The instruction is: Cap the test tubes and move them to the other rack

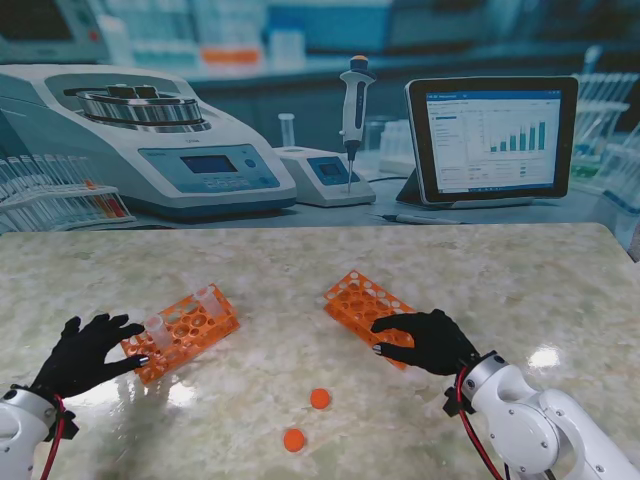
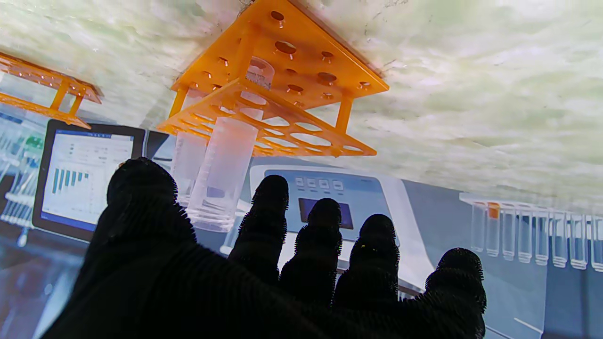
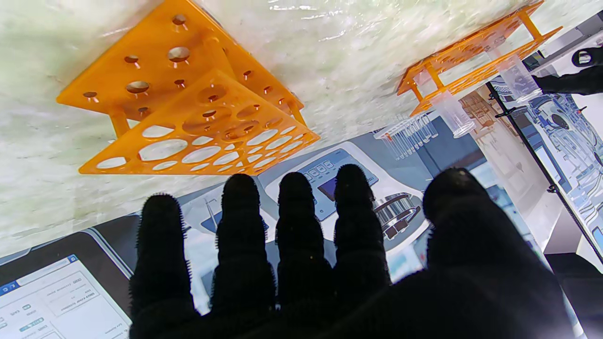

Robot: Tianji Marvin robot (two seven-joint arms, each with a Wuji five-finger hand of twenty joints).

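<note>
Both robot hands spread and holding nothing, ahead of the first capping.

Our left robot hand [image 1: 85, 352] sits beside the left rack [image 1: 185, 330] with its two tubes [image 1: 158, 330], seemingly uncapped; we should fetch a cap [image 1: 320, 398] from the open near surface [image 1: 420, 270] while our right robot hand [image 1: 430, 340] steadies the empty rack [image 1: 362, 300].

No text can be read; the tablet [image 1: 492, 137] shows a bar chart with lettering too small.

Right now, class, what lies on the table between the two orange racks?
Bare marble between the left rack and right rack in the stand view; two orange caps lie nearer to me.
</note>
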